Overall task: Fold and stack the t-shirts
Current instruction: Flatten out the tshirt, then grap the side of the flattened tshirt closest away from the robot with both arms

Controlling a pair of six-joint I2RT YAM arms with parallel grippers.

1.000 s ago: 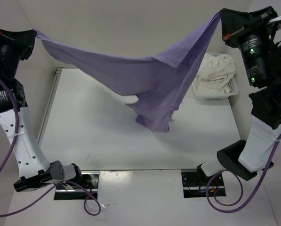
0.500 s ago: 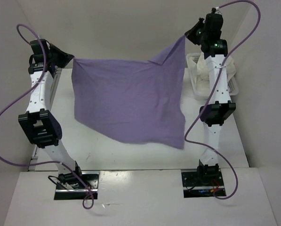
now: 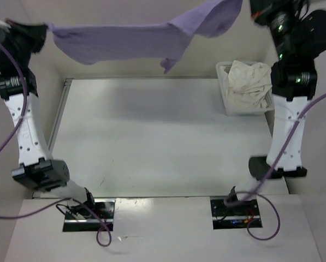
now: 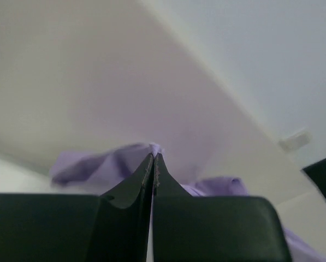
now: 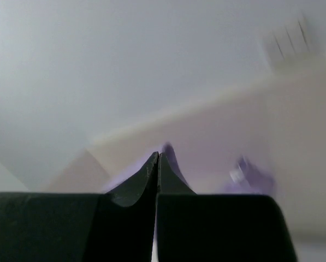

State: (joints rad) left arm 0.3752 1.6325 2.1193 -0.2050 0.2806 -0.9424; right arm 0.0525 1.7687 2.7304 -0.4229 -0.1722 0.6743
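The lavender t-shirt [image 3: 130, 38] is stretched high over the table between both arms, billowing nearly flat, with a flap hanging at its middle. My left gripper [image 3: 44, 30] is shut on its left corner. My right gripper [image 3: 249, 10] is shut on its right corner. In the left wrist view the gripper [image 4: 153, 158] pinches lavender cloth [image 4: 94, 166] at the tips. The right wrist view shows the gripper [image 5: 158, 157] closed with blurred purple cloth [image 5: 172, 158] just behind the tips. A cream white t-shirt [image 3: 251, 82] lies crumpled in the basket.
The white mesh basket [image 3: 226, 103] stands at the table's back right, close to the right arm's upright link [image 3: 288, 125]. The white table [image 3: 152, 142] has a metal rail along its left edge [image 3: 58, 120]. Cables loop near both arm bases.
Both arms have swung upward and back from their far reach. The lavender shirt, which hung down as a sheet, now rides high and almost level.
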